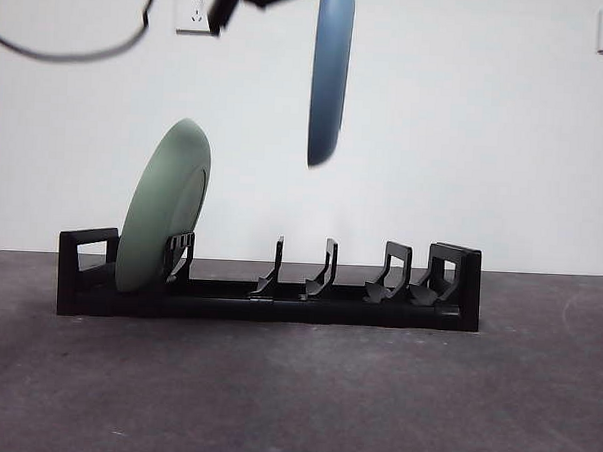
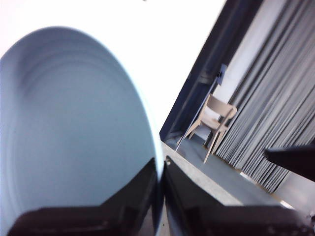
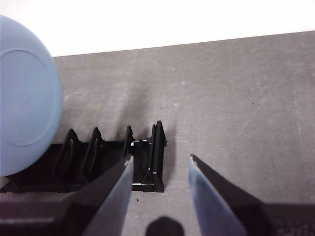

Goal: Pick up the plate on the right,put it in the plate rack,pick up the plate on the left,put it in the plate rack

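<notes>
blue plate (image 1: 330, 77): rigid, smooth, likely breakable; left gripper (image 2: 161, 179) pinching its rim above plate rack (image 1: 269, 285); right gripper (image 3: 160, 184) spread.

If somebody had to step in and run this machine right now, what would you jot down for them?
Left end effector: shut on the blue plate, held upright in the air above the middle of the plate rack.
Right end effector: open, holding nothing, above the rack's end.
Done: green plate stands leaning in the rack's end slot.
Left: lower the blue plate into a free slot and let go.
</notes>
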Robot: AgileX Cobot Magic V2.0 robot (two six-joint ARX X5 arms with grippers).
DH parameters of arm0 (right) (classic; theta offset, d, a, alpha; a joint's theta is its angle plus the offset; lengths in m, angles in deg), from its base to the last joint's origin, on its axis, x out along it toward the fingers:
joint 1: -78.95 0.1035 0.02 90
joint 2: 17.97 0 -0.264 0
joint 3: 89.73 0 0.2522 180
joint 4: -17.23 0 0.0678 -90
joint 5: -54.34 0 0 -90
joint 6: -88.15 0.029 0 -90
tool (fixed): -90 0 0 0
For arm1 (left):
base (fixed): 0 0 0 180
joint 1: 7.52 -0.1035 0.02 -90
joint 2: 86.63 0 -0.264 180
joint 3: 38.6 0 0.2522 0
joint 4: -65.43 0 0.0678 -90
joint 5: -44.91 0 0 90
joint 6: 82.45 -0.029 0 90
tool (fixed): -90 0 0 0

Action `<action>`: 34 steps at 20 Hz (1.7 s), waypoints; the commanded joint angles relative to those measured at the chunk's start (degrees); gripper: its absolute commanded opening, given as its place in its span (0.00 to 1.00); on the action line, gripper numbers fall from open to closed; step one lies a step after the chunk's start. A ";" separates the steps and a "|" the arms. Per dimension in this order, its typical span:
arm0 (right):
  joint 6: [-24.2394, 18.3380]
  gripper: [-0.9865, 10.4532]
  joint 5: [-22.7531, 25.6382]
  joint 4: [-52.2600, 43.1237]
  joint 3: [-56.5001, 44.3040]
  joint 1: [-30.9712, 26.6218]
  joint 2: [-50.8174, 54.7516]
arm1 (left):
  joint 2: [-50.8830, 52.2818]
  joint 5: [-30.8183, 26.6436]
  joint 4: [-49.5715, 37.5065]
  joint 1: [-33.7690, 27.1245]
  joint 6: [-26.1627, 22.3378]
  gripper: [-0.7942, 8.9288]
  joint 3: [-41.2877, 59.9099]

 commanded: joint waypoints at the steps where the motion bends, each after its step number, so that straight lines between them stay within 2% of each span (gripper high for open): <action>1: -0.66 0.25 0.22 -0.31 -0.02 -0.02 -0.39 | -3.13 -0.02 -3.15 -0.76 3.74 0.07 0.17; 18: -1.73 0.25 0.20 -2.32 -0.04 -0.02 -5.20 | -15.32 -1.95 -5.92 -3.02 3.58 0.07 0.17; 26: -1.73 0.25 0.17 -3.19 -0.04 -0.02 -6.36 | -16.33 -4.76 -1.09 -3.10 3.50 0.09 0.17; 28: -1.73 0.25 0.15 -3.19 -0.04 -0.02 -6.34 | -16.33 -3.04 0.13 -3.08 3.50 0.24 0.17; 29: -1.75 0.25 0.13 -3.17 -0.04 -0.02 -6.36 | -16.28 -0.39 0.11 -3.06 3.50 0.33 0.17; 30: -1.81 0.25 0.07 -3.15 -0.04 -0.02 -6.34 | -16.04 2.67 -0.04 -2.97 3.43 0.38 0.17; 32: -2.25 0.25 -0.20 -3.13 -0.04 -0.02 -6.34 | -14.38 6.43 0.04 -2.78 1.92 0.38 0.17; 34: -4.92 0.25 -0.92 -3.08 -0.04 0.00 -6.34 | -10.91 6.38 1.68 -2.19 0.61 0.38 0.17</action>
